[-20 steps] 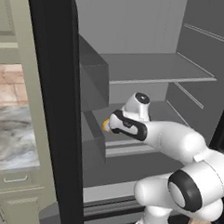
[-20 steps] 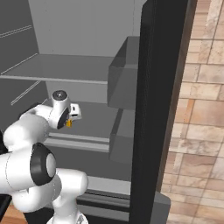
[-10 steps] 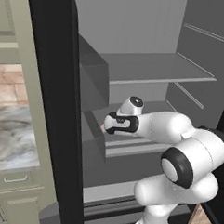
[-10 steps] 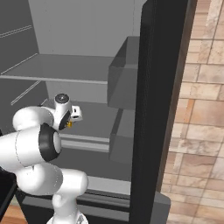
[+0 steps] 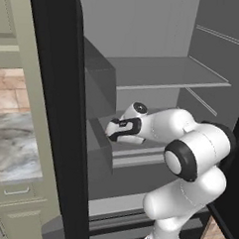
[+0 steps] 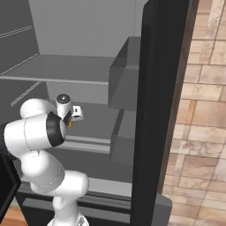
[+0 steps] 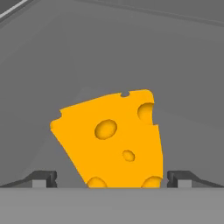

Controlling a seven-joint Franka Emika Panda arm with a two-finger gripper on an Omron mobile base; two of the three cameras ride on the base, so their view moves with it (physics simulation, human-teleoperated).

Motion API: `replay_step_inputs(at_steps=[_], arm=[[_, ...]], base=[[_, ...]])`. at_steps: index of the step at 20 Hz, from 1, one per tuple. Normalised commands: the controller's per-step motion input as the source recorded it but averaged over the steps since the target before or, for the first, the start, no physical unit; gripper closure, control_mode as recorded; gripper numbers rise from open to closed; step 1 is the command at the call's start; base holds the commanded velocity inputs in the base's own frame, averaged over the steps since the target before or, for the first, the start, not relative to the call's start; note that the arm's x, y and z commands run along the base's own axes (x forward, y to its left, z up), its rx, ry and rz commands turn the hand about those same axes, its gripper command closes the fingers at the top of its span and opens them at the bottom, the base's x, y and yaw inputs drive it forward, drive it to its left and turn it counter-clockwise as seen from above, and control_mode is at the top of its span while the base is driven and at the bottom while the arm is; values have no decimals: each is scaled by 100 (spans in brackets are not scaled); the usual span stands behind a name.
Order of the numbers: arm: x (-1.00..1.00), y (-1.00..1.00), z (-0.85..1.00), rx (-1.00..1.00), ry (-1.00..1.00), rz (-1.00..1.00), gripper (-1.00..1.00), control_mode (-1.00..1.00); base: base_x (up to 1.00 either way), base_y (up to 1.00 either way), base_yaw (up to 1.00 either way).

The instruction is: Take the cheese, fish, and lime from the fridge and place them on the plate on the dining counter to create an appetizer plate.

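— Where do we see the cheese [image 7: 114, 139] from the hand camera?

— Right in the middle of the frame, a yellow-orange wedge with holes, lying on a grey surface inside the fridge [image 5: 161, 29]. Its lower edge is cut off by a grey band above the bottom of the picture.

— And the gripper [image 7: 111, 178]?

— We see its two dark fingertips [image 7: 43, 178] at the lower left and lower right of that frame, spread wide — the wedge sits between them, with a gap on each side. We see no contact, so we'd say the gripper is wide open and has hold of nothing.

— What do the base views give us?

— In the left base view the white arm [image 5: 189, 160] rises from the lower right and reaches toward the centre, its hand [image 5: 123, 131] ending at the grey door bin [image 5: 98, 140] left of centre. Above it, a grey shelf [image 5: 163, 74] crosses the upper middle of the frame. The black door edge [image 5: 57, 113] stands upright on the left, and further left we see a strip of marble countertop [image 5: 13, 145].

— And from the right side?

— The arm [image 6: 37, 132] fills the lower left, and a speck of orange [image 6: 69, 124] shows just under the hand, left of centre. We can't tell from there whether the wedge is touched. A brick wall [image 6: 203, 119] runs down the right edge.
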Motion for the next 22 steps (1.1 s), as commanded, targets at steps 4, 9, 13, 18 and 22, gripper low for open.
replay_step_inputs(at_steps=[4,9,13,18,22], arm=[[17,8,-22,0,0,0,100,-100],[5,3,-12,0,0,0,100,-100],[3,0,0,0,0,0,100,-100],[-26,0,-3,0,0,0,100,-100],[-93,-20,19,0,-5,0,100,-100]], base=[[0,0,0],[0,0,0],[0,0,0],[0,0,0],[0,0,0]])
